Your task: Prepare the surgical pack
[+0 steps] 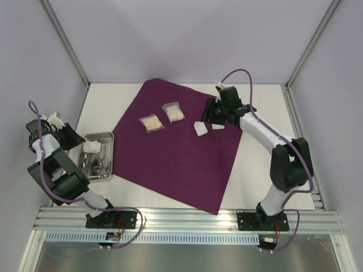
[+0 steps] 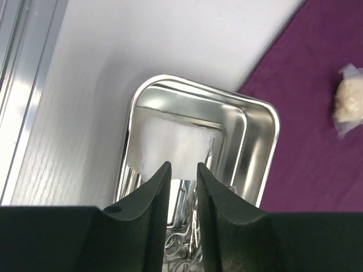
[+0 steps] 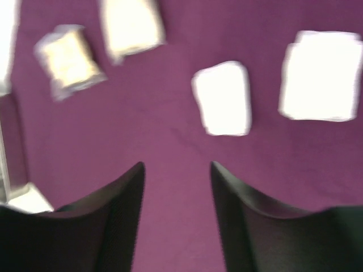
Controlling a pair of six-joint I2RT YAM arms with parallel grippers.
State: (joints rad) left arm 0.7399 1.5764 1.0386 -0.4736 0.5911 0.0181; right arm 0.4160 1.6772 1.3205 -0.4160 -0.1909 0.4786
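Observation:
The surgical pack [image 1: 176, 153] lies spread out as a big plum-purple sheet in the middle of the table. On it rest two clear bags with cream contents [image 1: 152, 123] [image 1: 173, 111] and two white pads [image 1: 200, 128] [image 1: 218, 126]. My right gripper [image 1: 206, 113] hovers over the sheet's far right part, open and empty [image 3: 177, 164], with the nearer white pad [image 3: 222, 97] just ahead of it. My left gripper [image 2: 181, 165] hangs over the metal tray [image 2: 261, 164], its jaws slightly apart with nothing between them. A white pad [image 2: 170, 141] lies in the tray's far end.
The metal tray [image 1: 108, 156] stands left of the sheet and holds several steel instruments [image 1: 95, 164]. A metal rail [image 1: 187, 218] runs along the near edge, and frame posts and walls close in the sides and back.

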